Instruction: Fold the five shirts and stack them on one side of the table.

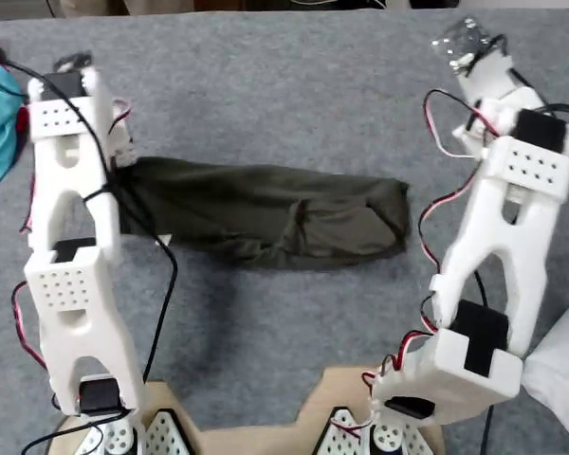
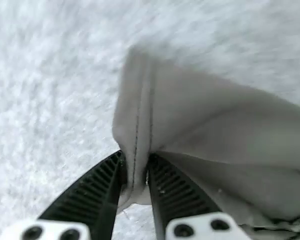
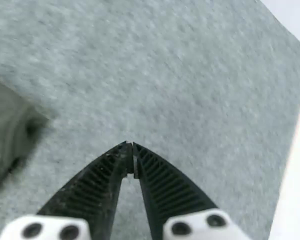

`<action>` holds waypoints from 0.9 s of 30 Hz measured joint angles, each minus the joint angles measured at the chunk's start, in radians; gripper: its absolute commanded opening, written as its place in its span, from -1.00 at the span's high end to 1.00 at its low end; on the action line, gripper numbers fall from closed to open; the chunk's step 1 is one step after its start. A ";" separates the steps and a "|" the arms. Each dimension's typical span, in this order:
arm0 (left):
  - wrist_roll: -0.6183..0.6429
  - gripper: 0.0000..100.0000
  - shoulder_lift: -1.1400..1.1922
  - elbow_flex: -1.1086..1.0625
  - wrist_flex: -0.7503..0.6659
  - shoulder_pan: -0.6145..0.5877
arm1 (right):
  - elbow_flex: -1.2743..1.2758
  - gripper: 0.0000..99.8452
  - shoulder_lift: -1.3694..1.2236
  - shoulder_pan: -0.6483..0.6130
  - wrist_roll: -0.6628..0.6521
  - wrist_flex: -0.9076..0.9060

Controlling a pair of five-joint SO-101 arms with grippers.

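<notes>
Currently: one olive shirt (image 1: pixel 266 213), a long band across the grey table (image 1: pixel 266 95); left gripper (image 2: pixel 136 167) clamped on its hemmed end; right gripper (image 3: pixel 130 157) closed, empty, beyond the far end. Advice (my judgement): carry the hem over low, edges aligned.

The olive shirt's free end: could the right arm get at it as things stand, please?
Probably yes. The right end effector sits shut and empty over the grey table beside the olive shirt, with nothing between them, though it must open first.
</notes>
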State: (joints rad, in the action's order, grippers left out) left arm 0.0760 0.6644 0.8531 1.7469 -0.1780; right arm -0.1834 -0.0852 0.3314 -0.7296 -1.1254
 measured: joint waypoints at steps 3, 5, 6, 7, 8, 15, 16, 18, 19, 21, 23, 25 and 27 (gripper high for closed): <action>0.000 0.96 0.000 0.043 0.000 0.080 | -0.040 0.99 0.000 0.063 0.000 0.000; 0.002 0.96 0.000 0.055 0.000 0.147 | -0.068 0.99 0.000 0.115 0.000 0.008; 0.002 0.96 0.000 0.057 0.000 0.184 | -0.080 0.99 0.000 0.143 0.000 0.011; 0.002 0.96 0.000 0.058 0.000 0.221 | -0.094 0.99 0.000 0.167 0.000 0.012; 0.002 0.96 0.000 0.058 0.000 0.258 | -0.106 0.99 0.000 0.192 0.000 0.012; 0.000 0.96 0.000 0.058 -0.017 0.523 | -0.133 0.99 0.000 0.290 0.005 0.061; 0.000 0.96 0.000 0.058 -0.037 0.551 | -0.133 0.99 0.000 0.293 0.012 0.069; 0.000 0.96 0.000 0.078 -0.058 0.597 | -0.133 0.99 0.000 0.296 0.015 0.078; 0.000 0.96 0.000 0.098 -0.061 0.618 | -0.133 0.99 0.000 0.296 0.015 0.080; 0.002 0.95 0.000 0.140 -0.071 0.658 | -0.133 0.99 0.000 0.296 0.015 0.080; 0.005 0.95 0.000 0.170 -0.081 0.697 | -0.133 0.99 0.000 0.296 0.015 0.081; 0.023 0.96 0.000 0.184 -0.107 0.727 | -0.133 0.99 0.000 0.296 0.015 0.083; 0.041 0.96 0.000 0.187 -0.140 0.750 | -0.132 0.99 0.000 0.296 0.015 0.083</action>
State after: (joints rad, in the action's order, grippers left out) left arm 0.1174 0.6644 1.0403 1.6072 0.5723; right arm -0.3153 -0.0852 0.6276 -0.7142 -1.0426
